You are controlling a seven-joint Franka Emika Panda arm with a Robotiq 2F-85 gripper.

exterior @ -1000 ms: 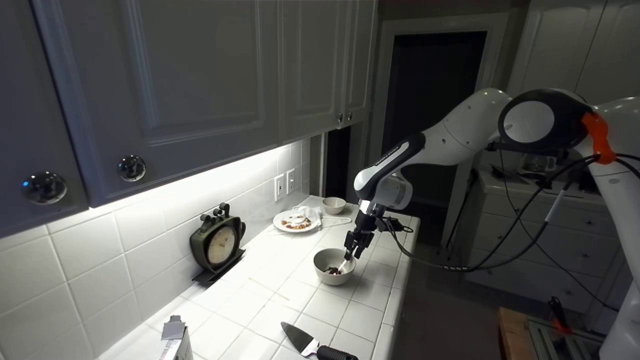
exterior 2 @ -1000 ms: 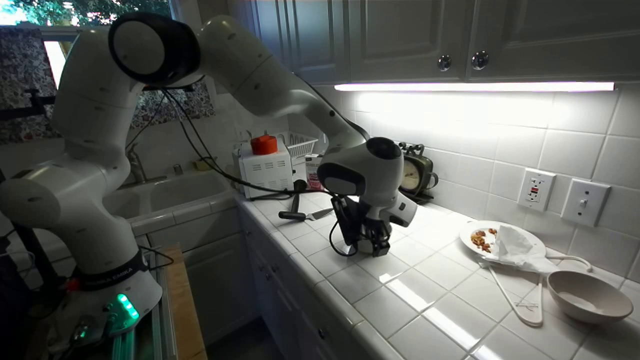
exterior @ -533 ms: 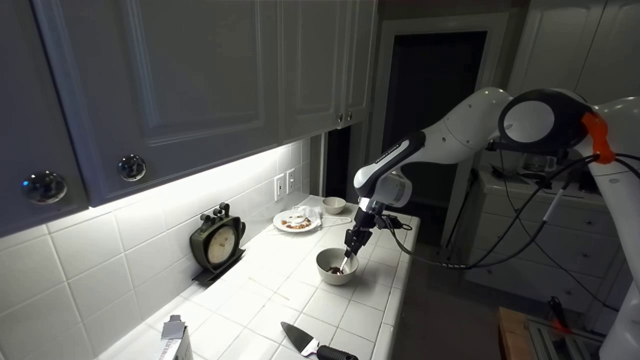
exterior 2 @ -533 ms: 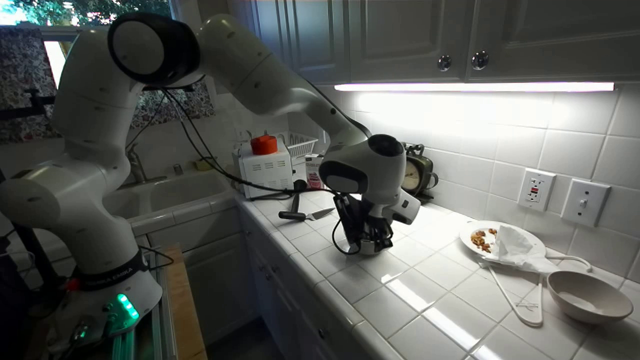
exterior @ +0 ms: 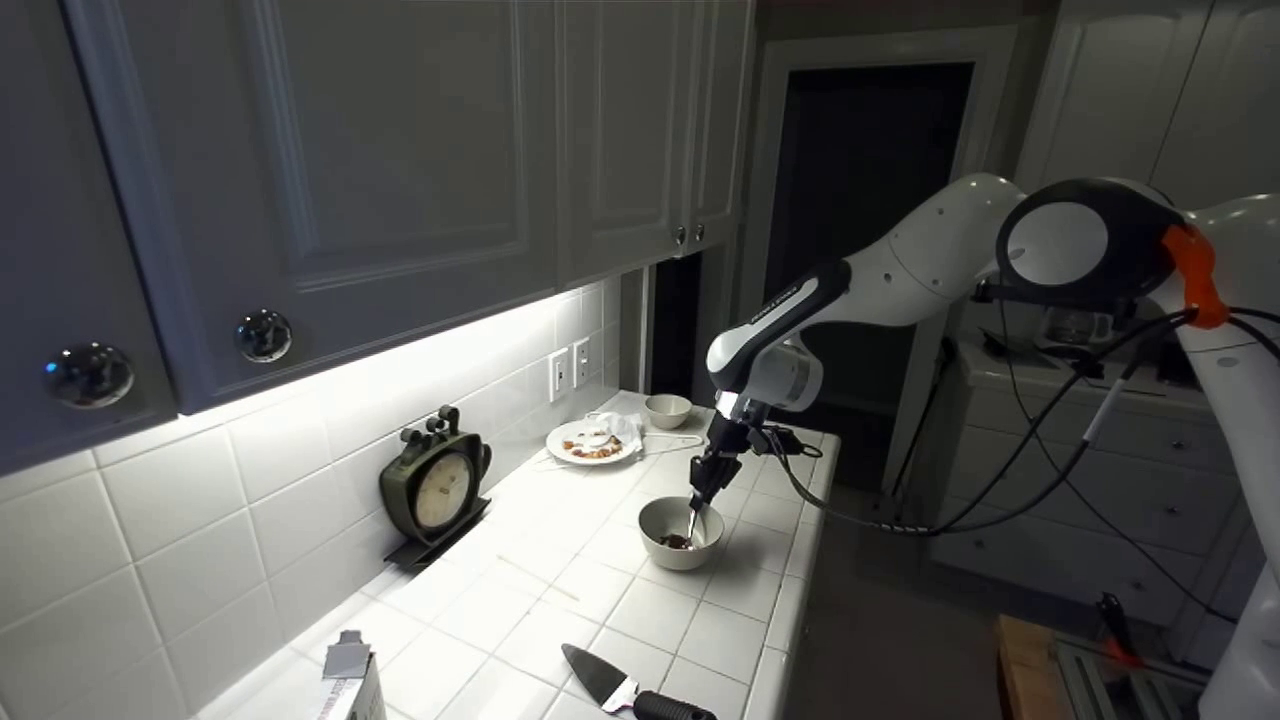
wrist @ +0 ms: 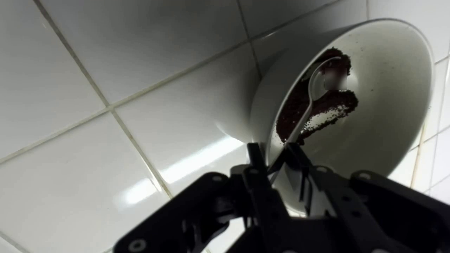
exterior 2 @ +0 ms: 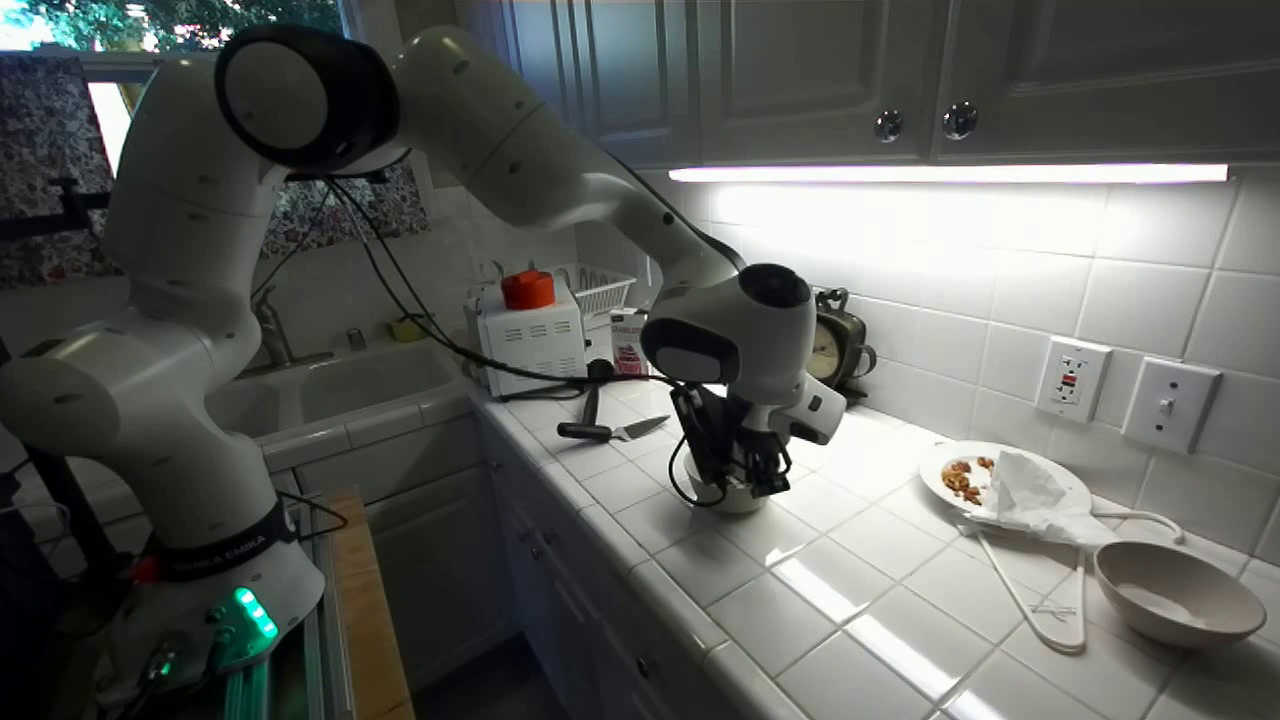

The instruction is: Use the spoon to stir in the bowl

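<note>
The spoon (wrist: 305,116) is slender and silvery. My gripper (wrist: 271,146) is part open around its handle, with the handle running up between the fingers. The spoon's head lies in dark red-brown granules inside the bowl (wrist: 381,133). The bowl is round, deep and pale, and stands on the white tiles. In an exterior view, the gripper (exterior: 698,500) is over the right part of the bowl (exterior: 680,560), and the spoon (exterior: 692,522) slopes steeply down into it. In an exterior view, the gripper (exterior 2: 765,478) hides the spoon and part of the bowl (exterior 2: 738,500).
A plate with food and a crumpled napkin (exterior 2: 1030,485), a white looped utensil (exterior 2: 1065,635) and a second pale bowl (exterior 2: 1180,610) stand further along the counter. A black-handled cake server (exterior: 605,680), a green scale (exterior: 437,490) and a carton (exterior: 352,690) are also near.
The bowl has slid slightly to the right in an exterior view. The spoon stands more upright in it. The gripper has shifted only a little and has closed partway around the spoon.
</note>
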